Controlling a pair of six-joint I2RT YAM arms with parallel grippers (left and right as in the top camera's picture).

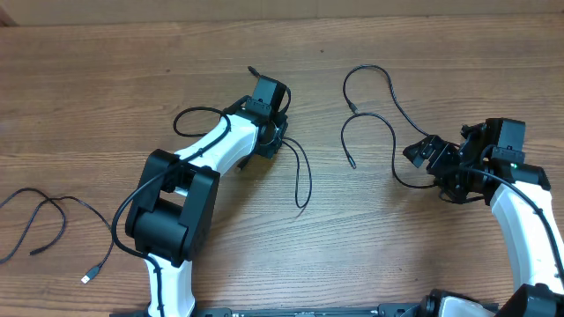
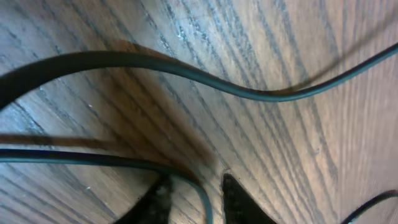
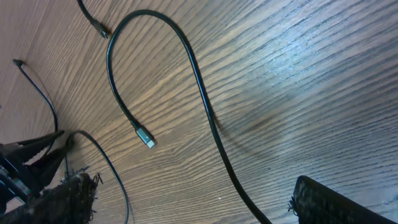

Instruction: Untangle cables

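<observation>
The left arm (image 1: 216, 145) is leaning from the near edge of the table (image 1: 88, 106) toward its far edge. Its wrist is bending down, so the left gripper (image 1: 271, 141) is pointing at the wood near the table's middle, with its fingertips (image 2: 239, 202) standing a little apart, close above the surface. The right arm (image 1: 520, 211) is curving up beside the right edge. The right gripper (image 1: 434, 167) is pointing left and hanging low, with its jaws gaping wide.

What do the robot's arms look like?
The left arm and right arm are smooth white tubes joined by chunky black blocks. A thick black wire loops along each. The left pincer and right pincer are black, with two pointed fingers.
</observation>
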